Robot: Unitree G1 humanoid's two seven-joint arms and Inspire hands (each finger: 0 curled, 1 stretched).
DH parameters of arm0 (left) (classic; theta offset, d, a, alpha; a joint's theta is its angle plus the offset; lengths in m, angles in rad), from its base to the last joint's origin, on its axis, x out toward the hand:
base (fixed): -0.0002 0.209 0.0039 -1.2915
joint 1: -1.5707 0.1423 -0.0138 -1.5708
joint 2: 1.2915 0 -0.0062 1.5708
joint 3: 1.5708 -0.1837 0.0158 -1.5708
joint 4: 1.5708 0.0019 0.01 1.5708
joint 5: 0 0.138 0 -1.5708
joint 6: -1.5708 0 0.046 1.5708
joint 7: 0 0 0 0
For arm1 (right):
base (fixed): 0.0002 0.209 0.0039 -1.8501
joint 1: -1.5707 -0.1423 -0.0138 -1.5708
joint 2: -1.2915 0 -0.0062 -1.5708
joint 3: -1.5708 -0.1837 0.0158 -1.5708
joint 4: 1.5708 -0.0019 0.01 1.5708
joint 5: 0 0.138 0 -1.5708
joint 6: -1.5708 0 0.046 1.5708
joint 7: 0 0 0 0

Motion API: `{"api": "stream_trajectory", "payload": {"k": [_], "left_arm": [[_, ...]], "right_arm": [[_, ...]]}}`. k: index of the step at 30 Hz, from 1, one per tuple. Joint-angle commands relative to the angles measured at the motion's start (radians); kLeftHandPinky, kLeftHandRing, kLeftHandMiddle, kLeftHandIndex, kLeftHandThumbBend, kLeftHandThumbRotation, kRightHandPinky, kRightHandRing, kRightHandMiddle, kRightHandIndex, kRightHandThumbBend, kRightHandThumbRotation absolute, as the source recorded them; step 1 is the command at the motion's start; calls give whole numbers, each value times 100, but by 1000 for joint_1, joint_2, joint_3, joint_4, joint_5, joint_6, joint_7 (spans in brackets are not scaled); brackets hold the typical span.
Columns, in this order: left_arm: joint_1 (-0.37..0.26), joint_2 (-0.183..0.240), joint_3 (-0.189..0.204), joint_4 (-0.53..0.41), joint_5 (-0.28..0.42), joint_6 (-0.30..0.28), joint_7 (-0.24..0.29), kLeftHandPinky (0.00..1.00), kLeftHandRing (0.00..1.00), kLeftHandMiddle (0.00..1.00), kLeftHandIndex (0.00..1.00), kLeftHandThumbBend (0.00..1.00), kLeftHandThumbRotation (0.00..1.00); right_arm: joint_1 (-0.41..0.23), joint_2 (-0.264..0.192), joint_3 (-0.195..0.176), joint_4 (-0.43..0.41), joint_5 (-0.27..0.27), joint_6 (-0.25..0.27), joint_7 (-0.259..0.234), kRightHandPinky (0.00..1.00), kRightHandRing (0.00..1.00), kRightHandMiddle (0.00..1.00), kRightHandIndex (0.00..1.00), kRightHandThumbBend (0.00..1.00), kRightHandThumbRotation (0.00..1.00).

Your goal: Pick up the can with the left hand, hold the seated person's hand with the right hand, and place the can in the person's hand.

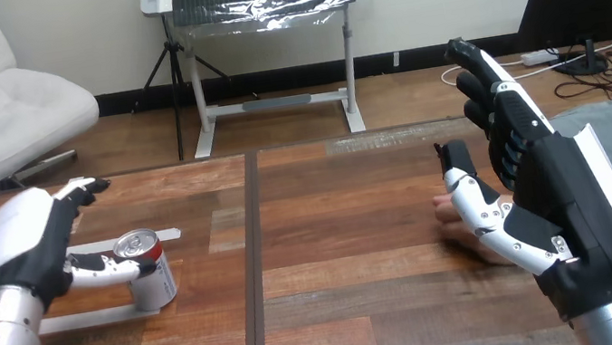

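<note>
Right hand (565,216) before person's hand (454,222)

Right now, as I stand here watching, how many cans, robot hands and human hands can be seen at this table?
Cans: 1, the can, standing upright.
Robot hands: 2, the left hand by the can and the right hand, raised with straight fingers.
Human hands: 1, the person's hand, partly behind the right hand.
Total: 4
</note>
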Motion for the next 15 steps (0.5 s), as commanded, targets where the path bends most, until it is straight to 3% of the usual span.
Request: {"api": "stream_trajectory", "payload": {"k": [1,15], "left_arm": [[-79,45,-26,-77,29,12,-8,73,80,82,82,89,24],[-66,85,-33,-154,33,26,-124,69,75,77,77,88,14]], "right_arm": [[-60,-11,-15,-7,5,-7,4,100,100,100,94,14,0],[-71,-10,-16,1,7,-7,7,100,100,100,91,16,0]]}}
